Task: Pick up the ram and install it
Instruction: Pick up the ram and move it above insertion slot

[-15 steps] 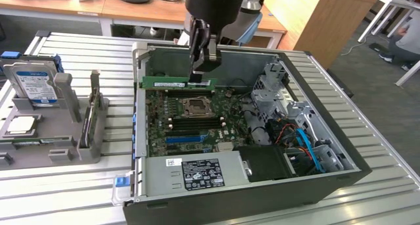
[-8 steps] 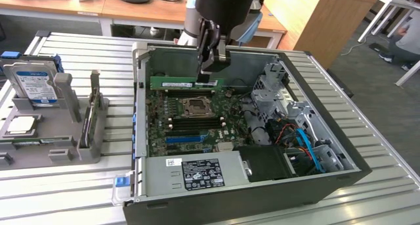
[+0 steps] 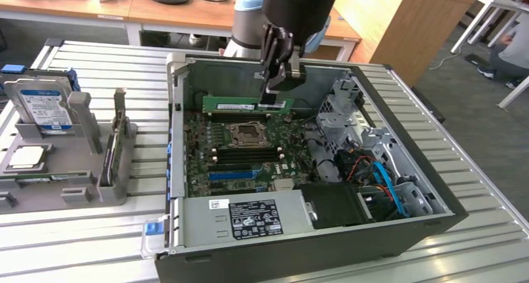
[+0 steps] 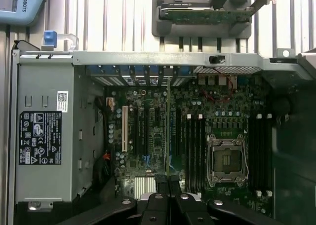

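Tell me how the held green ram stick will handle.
The ram looks thin yet straight, held near one end by the fingers, so probably stiff and light. Its bare board suggests it is fragile; skewed pushing might damage it.

I'm working in a robotics lab. My robot arm (image 3: 248, 23) rises over a slatted metal bench (image 3: 479, 190) carrying an opened computer case (image 3: 273, 258) and a grey parts fixture (image 3: 83, 190), with wooden office desks (image 3: 165, 10) behind.
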You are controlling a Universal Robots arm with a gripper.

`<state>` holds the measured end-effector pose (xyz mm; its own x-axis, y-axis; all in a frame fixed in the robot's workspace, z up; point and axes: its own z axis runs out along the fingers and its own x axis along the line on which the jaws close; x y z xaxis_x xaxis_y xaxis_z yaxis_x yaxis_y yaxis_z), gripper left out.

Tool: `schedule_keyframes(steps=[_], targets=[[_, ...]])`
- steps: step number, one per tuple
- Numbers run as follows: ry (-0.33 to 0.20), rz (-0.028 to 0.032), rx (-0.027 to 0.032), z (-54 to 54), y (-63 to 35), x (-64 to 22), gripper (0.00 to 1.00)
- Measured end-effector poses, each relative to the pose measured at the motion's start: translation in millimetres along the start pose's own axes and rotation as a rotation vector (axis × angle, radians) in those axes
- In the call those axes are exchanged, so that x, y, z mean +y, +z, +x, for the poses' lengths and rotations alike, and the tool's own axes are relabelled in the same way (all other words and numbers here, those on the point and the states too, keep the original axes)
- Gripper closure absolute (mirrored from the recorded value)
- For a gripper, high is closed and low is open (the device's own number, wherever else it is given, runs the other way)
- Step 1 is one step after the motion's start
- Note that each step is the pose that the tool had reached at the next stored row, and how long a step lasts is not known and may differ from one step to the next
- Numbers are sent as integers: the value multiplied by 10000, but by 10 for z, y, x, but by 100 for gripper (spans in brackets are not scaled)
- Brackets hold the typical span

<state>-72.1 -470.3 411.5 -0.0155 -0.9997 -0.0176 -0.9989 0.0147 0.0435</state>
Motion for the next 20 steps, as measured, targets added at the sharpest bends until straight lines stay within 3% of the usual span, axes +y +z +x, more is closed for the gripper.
schedule_keyframes(steps=[10,20], targets=[[5,0,0,-3,-8,-201,89],[17,0,0,-5,-15,-348,89]])
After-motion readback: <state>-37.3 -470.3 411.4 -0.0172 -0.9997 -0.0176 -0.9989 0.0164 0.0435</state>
